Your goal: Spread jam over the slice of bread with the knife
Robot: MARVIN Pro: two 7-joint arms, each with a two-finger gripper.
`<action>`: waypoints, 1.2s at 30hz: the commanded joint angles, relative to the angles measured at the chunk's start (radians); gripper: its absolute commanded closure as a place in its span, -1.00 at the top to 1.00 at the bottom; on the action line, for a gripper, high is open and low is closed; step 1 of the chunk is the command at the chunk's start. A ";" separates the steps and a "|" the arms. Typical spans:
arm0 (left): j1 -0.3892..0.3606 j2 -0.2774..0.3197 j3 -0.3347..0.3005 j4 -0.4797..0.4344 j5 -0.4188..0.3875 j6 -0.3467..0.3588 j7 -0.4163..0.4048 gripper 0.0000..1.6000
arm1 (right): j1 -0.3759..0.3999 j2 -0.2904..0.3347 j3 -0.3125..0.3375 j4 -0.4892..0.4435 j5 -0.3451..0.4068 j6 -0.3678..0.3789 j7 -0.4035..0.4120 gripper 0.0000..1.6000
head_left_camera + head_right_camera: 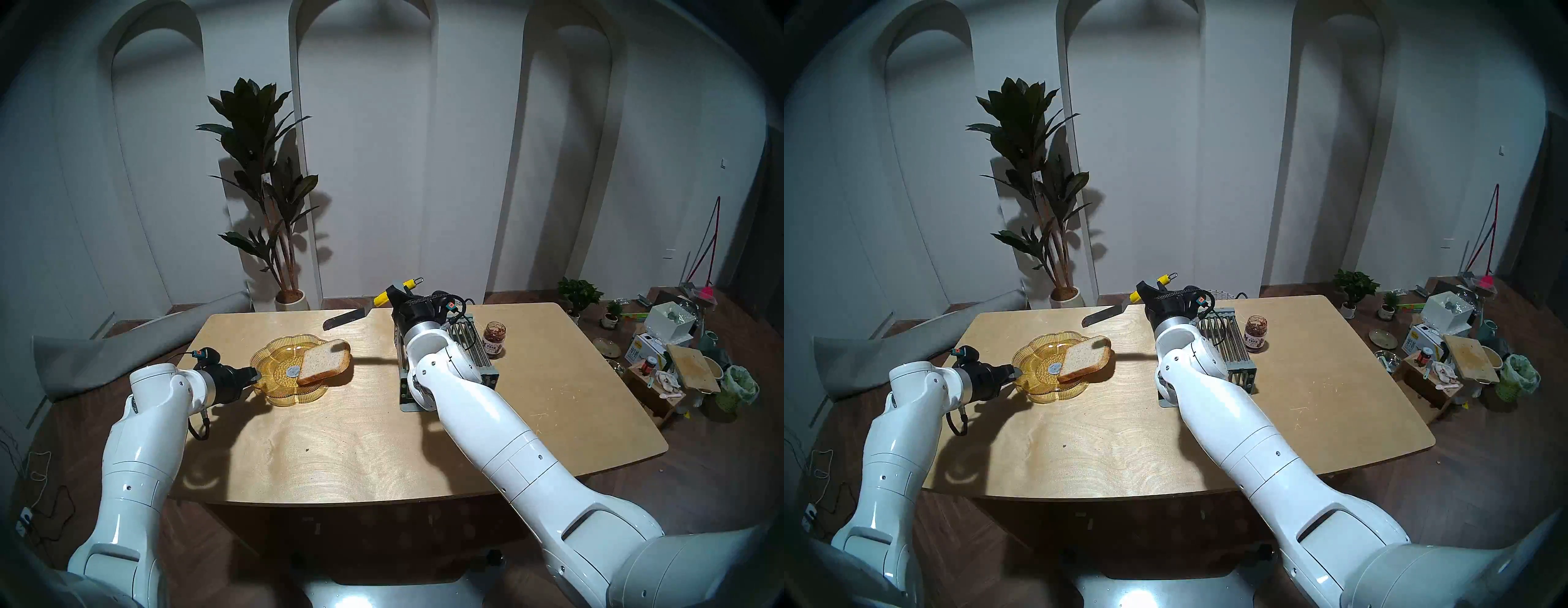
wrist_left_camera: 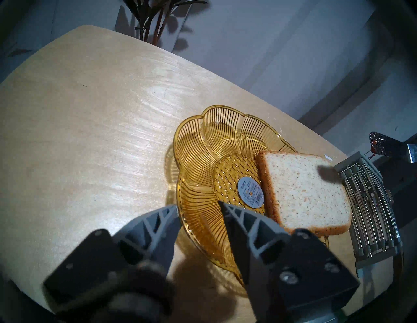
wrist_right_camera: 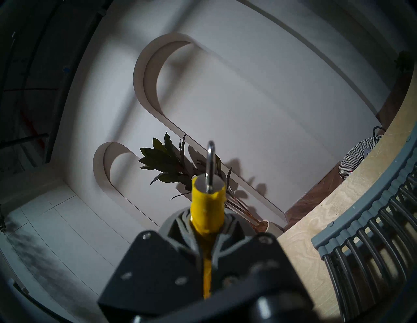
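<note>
The right gripper point(image 3: 206, 225) is clamping the knife point(image 1: 373, 308) by its chunky yellow handle, its fingers point(image 3: 228, 227) pressing in from both sides, with the metal ring poking out past them in the right wrist view. From the head camera the grey blade is hanging in the air above the table point(image 1: 382, 446), pointing toward eight o'clock, its tip sitting at about twelve o'clock from the slice of bread point(image 1: 326, 361) and clear of it. In the left wrist view the blade tip is showing a small red smear of jam point(image 2: 373, 148). The left gripper point(image 2: 198, 206) is standing partly open, one finger outside the rim of the amber glass plate point(image 1: 271, 356) and the other finger point(image 2: 239, 216) over its inside; whether either is touching the rim I cannot tell. The bread is lying tilted on the plate's three o'clock side, its near edge resting down in the dish and its rounded top hanging over the rim toward the metal rack point(image 1: 475, 344). Its face is looking pale, speckled and bare, with a golden-brown crust and a dark shadow falling across the far corner. The jam jar point(image 1: 495, 338) is standing upright on the table at about three o'clock from the bread, just beyond the rack, lidless and holding dark red spread.
</note>
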 commanded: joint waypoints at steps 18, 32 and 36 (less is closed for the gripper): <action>-0.045 -0.023 0.014 0.035 -0.011 -0.018 0.004 -0.80 | 0.072 -0.119 -0.039 0.090 -0.018 -0.031 -0.080 -1.00; -0.060 -0.036 0.000 0.081 -0.028 -0.033 0.015 -1.00 | 0.103 -0.147 -0.062 0.182 -0.039 -0.064 -0.121 -1.00; -0.066 -0.040 -0.002 0.086 -0.030 -0.032 0.029 -1.00 | 0.101 -0.145 -0.063 0.187 -0.034 -0.065 -0.121 -1.00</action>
